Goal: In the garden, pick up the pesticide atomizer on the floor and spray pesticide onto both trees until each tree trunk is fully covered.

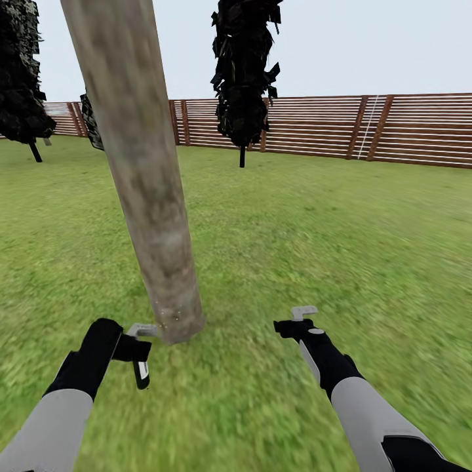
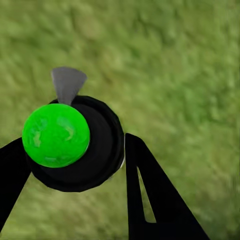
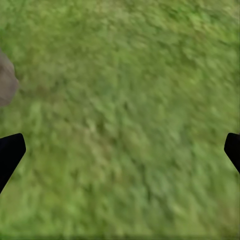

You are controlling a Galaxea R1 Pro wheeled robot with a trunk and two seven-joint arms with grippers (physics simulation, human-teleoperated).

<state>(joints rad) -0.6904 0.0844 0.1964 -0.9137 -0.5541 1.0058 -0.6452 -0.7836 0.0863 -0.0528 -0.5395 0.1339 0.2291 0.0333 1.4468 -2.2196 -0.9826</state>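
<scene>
A thick pale tree trunk (image 1: 147, 190) rises just ahead of the left gripper (image 1: 139, 354), which clamps the black sprayer (image 2: 82, 145) (green-capped in the wrist view). The right gripper (image 1: 298, 321) hangs spread wide over lawn (image 1: 367, 236) — open grass reaches the slatted fence (image 1: 393, 128).

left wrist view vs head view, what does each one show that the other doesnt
Left wrist view alone: a bright green ball on the round black top of the pesticide atomizer, with a grey nozzle tip and the black fingers closed around it.

Head view alone: the thick beige-grey tree trunk, the wooden fence, black conifers, and the right gripper open over the grass.

Both: the lawn, plus the left gripper holding the atomizer, beside the trunk's base.
</scene>
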